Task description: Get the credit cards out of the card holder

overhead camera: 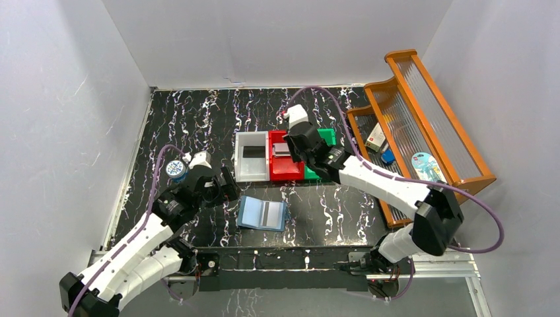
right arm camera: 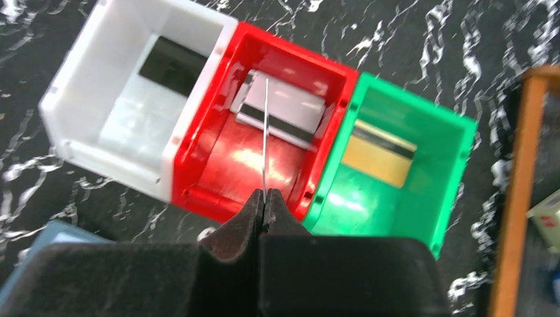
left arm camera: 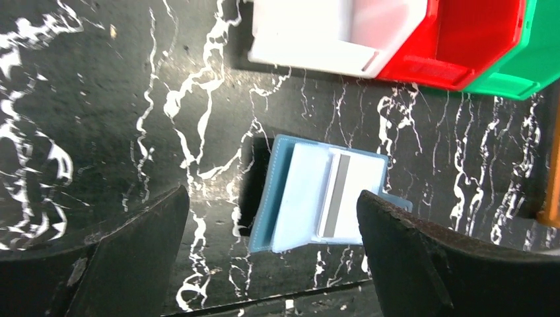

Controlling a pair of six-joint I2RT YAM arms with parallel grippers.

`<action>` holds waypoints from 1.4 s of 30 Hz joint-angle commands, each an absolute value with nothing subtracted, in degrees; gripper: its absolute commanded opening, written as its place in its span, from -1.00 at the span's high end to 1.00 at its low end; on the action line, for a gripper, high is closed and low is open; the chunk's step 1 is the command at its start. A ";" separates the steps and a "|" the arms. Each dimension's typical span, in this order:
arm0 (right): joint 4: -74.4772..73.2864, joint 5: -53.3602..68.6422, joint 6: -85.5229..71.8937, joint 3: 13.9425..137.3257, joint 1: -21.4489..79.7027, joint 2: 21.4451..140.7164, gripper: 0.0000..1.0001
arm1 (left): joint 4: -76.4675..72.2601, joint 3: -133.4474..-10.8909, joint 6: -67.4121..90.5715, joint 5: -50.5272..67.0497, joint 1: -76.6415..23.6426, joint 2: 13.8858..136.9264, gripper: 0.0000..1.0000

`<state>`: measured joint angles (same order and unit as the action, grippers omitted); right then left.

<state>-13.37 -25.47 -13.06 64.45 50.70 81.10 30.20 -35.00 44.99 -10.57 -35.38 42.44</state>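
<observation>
Left to right: your left gripper [left arm camera: 272, 195], fingers spread wide, hangs above the card holder [overhead camera: 249, 212]. The holder lies open on the table [overhead camera: 198, 119] near the front edge, with a pale striped card [left arm camera: 343, 198] in it. Behind it stand a white bin [right arm camera: 79, 86] holding a black card [right arm camera: 173, 65], a red bin [right arm camera: 224, 172] holding a grey striped card [right arm camera: 290, 109], and a green bin [right arm camera: 356, 198] holding a tan card [right arm camera: 378, 158]. Your right gripper [right arm camera: 264, 198], fingers pressed together, pinches a thin card [right arm camera: 265, 132], seen edge-on above the red bin.
</observation>
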 commanded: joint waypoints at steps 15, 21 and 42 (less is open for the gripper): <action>-11.92 -25.78 21.12 80.33 49.11 104.66 1.00 | 32.20 -39.36 31.76 -10.23 -24.02 48.30 -0.97; -10.46 -27.67 27.20 81.93 48.78 108.58 0.99 | 31.37 -39.82 31.08 -12.00 -23.82 46.97 -0.97; -13.98 -29.34 35.25 87.36 48.66 117.59 0.57 | 32.90 -40.08 32.38 -18.61 -23.82 42.54 -0.97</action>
<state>-12.58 -30.61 34.81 84.12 48.88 117.93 31.88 -39.79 32.18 -17.17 -24.10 42.65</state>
